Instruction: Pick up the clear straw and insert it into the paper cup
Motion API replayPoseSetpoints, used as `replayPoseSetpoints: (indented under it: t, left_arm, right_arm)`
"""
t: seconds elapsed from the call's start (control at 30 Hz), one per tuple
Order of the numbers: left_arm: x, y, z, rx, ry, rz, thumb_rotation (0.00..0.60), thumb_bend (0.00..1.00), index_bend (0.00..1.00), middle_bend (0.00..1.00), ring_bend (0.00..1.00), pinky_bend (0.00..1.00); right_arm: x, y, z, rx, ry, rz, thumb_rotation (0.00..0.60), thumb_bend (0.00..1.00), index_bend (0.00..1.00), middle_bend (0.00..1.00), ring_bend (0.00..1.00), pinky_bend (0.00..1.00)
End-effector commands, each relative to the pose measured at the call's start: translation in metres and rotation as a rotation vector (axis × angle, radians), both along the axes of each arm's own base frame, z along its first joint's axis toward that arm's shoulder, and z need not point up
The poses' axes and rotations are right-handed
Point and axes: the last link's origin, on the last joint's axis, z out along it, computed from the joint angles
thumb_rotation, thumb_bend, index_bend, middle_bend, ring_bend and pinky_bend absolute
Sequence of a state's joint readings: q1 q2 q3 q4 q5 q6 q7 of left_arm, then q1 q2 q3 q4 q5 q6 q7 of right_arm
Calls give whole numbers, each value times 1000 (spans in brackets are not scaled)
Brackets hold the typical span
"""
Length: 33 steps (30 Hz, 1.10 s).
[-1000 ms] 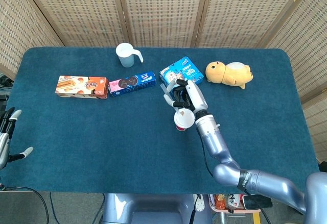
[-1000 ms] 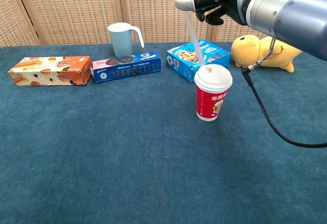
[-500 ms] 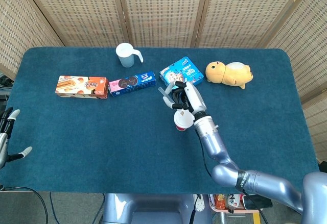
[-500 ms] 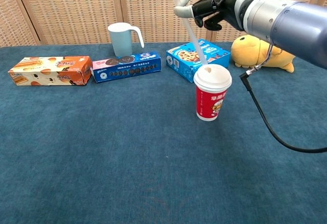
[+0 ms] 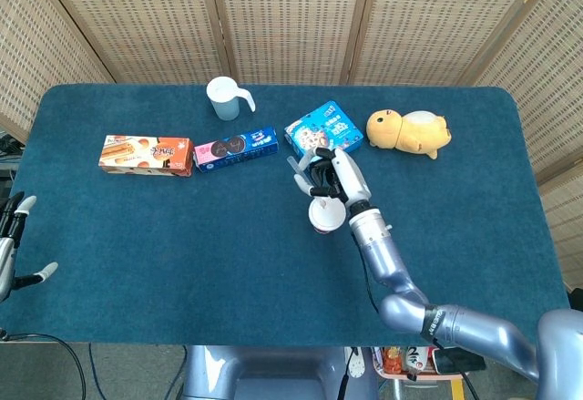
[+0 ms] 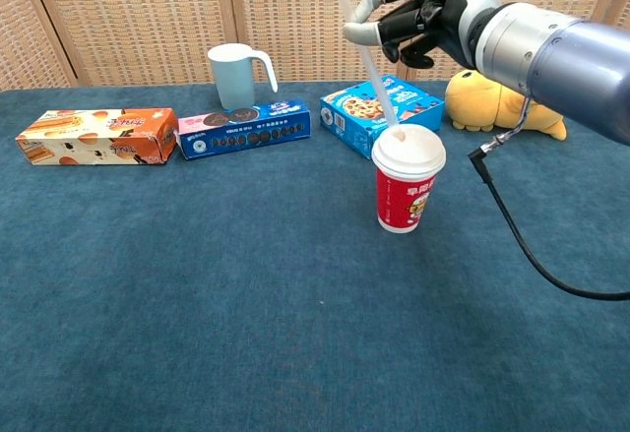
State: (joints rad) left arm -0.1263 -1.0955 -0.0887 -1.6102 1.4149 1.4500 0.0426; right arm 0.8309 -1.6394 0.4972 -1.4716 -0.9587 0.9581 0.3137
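A red paper cup (image 6: 407,178) with a white lid stands mid-table, also seen from above as the cup (image 5: 323,215). My right hand (image 6: 425,16) hovers above and just behind it, pinching a clear straw (image 6: 367,58). The straw slants up to the left, and its lower tip meets the lid near its opening. From overhead the right hand (image 5: 328,175) sits just behind the cup. My left hand (image 5: 13,241) hovers at the table's left edge, fingers spread, holding nothing.
Behind the cup lie a blue cookie box (image 6: 381,111), a dark blue biscuit box (image 6: 245,129), an orange snack box (image 6: 95,136), a pale blue mug (image 6: 234,76) and a yellow plush toy (image 6: 504,103). A black cable (image 6: 512,230) hangs from my right arm.
My right hand has sunk a little with the straw, bringing its lower tip down onto the cup's lid. The cup has shifted very slightly left.
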Motion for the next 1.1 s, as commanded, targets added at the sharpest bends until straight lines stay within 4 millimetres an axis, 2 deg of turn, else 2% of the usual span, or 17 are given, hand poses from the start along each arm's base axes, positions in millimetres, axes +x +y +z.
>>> replayPoseSetpoints:
  t: [0.03,0.37,0.8,1.1]
  left_arm:
    - [0,0,0,0,0,0,600,93,0,0,0,0]
    - [0,0,0,-3,0,-1,600,94,0,0,0,0]
    - [0,-1,-1,-10,-4,-1,600,93,0,0,0,0]
    - [0,0,-2,-15,-3,0,600,94,0,0,0,0]
  right_arm:
    - [-3,0,-1,0,-3,-5,600,572,723,896,785,928]
    - [-13,0,-6,18,15,-15,600,571,723,865,717,791]
    - [-36,4,-17,35,74,-6,600,572,723,849,682,752]
    - [-45,4,-22,42,107,6,600,572,723,834,655,747]
